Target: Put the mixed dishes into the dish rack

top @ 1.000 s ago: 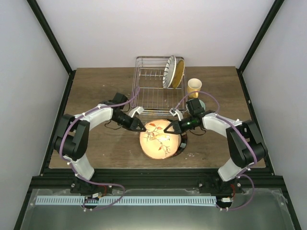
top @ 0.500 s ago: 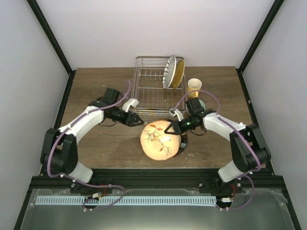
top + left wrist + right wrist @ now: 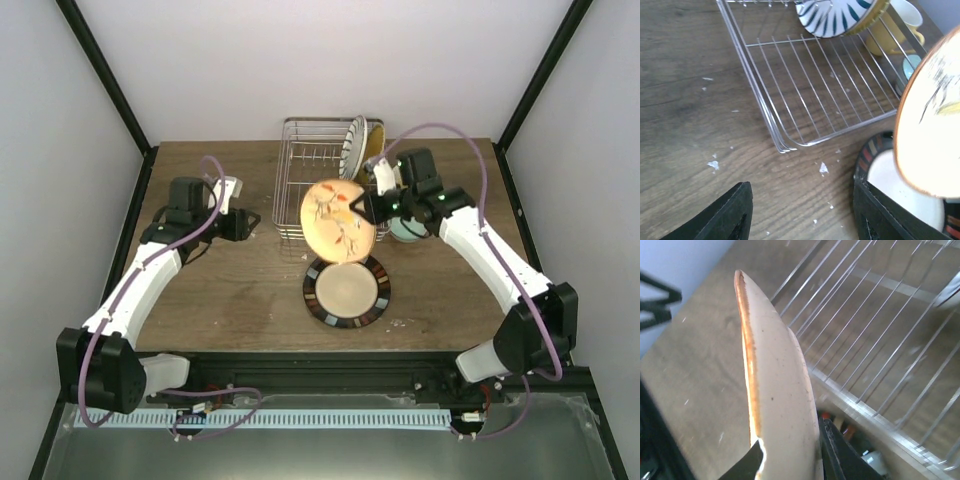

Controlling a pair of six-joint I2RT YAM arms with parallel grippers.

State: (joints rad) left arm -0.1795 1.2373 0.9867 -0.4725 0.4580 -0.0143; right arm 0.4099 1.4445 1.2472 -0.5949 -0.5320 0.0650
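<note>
My right gripper [image 3: 366, 208] is shut on the rim of a cream plate [image 3: 337, 222] painted with a branch. It holds the plate tilted on edge in the air at the dish rack's [image 3: 305, 190] near right corner. The right wrist view shows the plate's rim [image 3: 777, 385] pinched between the fingers, with rack wires [image 3: 880, 340] behind. A dark-rimmed plate [image 3: 347, 291] lies flat on the table below. A striped plate [image 3: 353, 150] and a yellow plate [image 3: 373, 152] stand in the rack. My left gripper [image 3: 248, 222] is open and empty, left of the rack.
A mint-green bowl [image 3: 406, 231] sits under my right arm, and the yellow mug [image 3: 890, 30] stands just past the rack's right side. The rack floor [image 3: 805, 85] left of the standing plates holds nothing. White crumbs [image 3: 823, 168] dot the wooden table.
My left gripper opened, let go of the cream plate and drew back to the left. My right gripper lifted the plate off the dark-rimmed plate and carried it toward the rack.
</note>
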